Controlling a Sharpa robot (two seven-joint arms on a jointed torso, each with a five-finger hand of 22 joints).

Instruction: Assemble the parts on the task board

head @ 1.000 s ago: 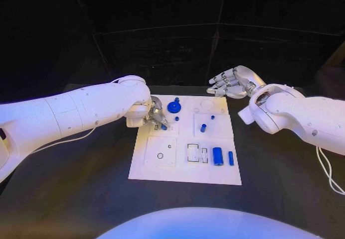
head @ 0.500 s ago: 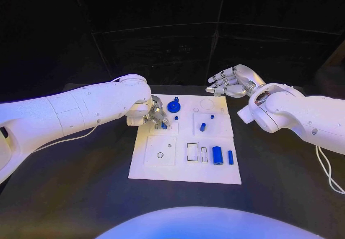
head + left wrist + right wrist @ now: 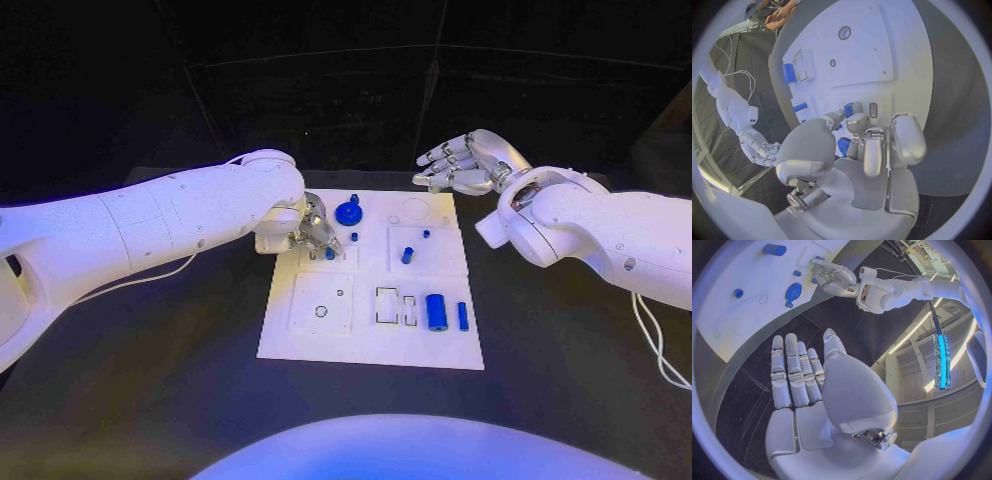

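We see the left hand low over the task board, fingertips pinching a small blue part beneath it. The right hand hovers just beyond the board's far edge, fingers straight, apart, holding nothing.

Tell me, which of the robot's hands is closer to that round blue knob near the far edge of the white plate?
Left. The left hand is down on the task board, right beside the round blue knob. The right hand hovers open past the board's far right corner, clearly farther off.
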